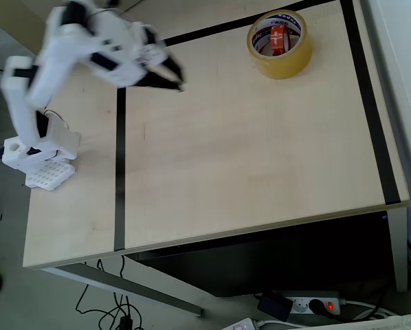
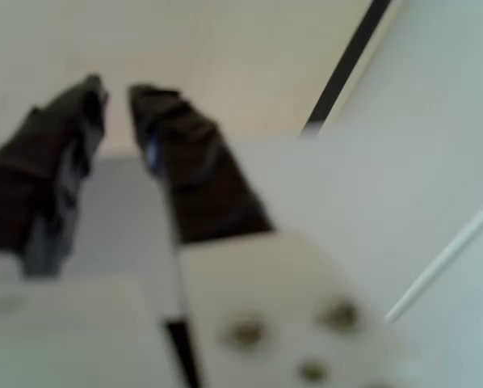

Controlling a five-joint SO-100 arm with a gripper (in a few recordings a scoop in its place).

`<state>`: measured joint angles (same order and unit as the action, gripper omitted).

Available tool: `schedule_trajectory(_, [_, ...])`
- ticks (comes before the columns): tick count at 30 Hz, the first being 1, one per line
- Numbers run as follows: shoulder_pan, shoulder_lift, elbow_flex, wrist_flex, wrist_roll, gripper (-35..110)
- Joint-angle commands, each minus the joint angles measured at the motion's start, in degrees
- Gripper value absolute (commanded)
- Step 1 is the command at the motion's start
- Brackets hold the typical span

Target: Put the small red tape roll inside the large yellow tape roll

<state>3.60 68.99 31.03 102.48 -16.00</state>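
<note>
The large yellow tape roll (image 1: 281, 60) lies flat at the table's far right in the overhead view. Inside its hole sits a red-orange ring that looks like the small red tape roll (image 1: 278, 40), against the white inner core. My gripper (image 1: 175, 77) hangs blurred over the table's upper left, well away from both rolls. In the wrist view its dark fingers (image 2: 181, 153) stand slightly apart, and the gripper (image 2: 116, 90) is nearly shut with nothing between them.
Black tape lines (image 1: 119, 172) cross the light wooden table (image 1: 247, 179). The arm's white base (image 1: 37, 155) stands at the left edge. A power strip (image 1: 308, 304) and cables lie on the floor below the front edge.
</note>
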Motion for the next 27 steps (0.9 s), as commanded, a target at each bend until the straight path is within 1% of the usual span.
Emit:
schedule_trajectory(1, [3.5,40.0,25.8,-6.5,6.6,0])
schedule_trajectory(4, [3.3,61.7,57.5,-23.3,9.0,0])
schedule_trajectory(6, [4.6,74.9,74.9,-31.5,11.9,0])
schedule_trajectory(7, [5.6,80.4,81.9,-34.2,12.7,0])
schedule_trajectory(9, [7.3,89.6,92.6,-35.7,13.4,0])
schedule_trajectory(11, [8.5,102.5,105.3,-39.3,13.4,0])
schedule_trajectory(13, [7.0,113.5,115.3,-38.9,13.1,0])
schedule_trajectory(17, [1.8,121.7,125.4,-33.4,14.6,0])
schedule_trajectory(22, [2.5,122.0,131.2,-31.2,17.1,0])
schedule_trajectory(27, [-0.4,122.0,135.9,-27.6,18.8,0])
